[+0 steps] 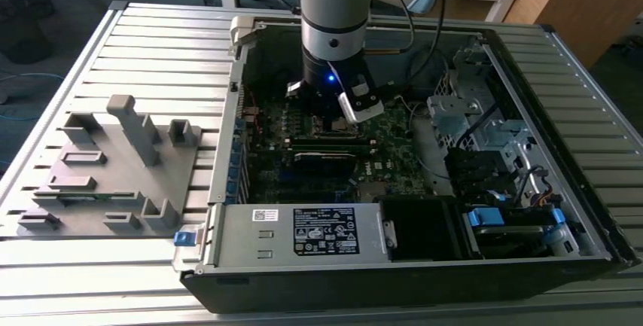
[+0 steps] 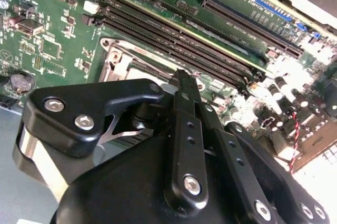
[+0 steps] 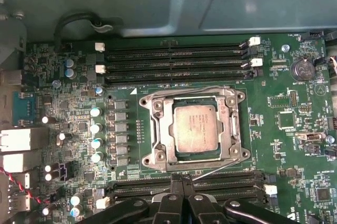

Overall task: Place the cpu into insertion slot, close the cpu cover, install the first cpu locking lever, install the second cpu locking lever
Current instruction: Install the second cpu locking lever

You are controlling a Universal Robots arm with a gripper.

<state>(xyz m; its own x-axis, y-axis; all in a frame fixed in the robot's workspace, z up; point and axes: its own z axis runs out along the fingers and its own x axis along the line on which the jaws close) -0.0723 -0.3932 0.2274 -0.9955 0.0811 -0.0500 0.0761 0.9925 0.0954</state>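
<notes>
Hovering upright over cpu (image 3: 195, 129), pincer (image 3: 182, 181) down.

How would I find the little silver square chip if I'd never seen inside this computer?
Find the big green motherboard lying inside the open computer case. Near its middle, between two sets of long black slots, sits a silver metal frame. The cpu is the flat, dull grey square inside that frame, the one plain smooth patch among all the tiny parts.
</notes>
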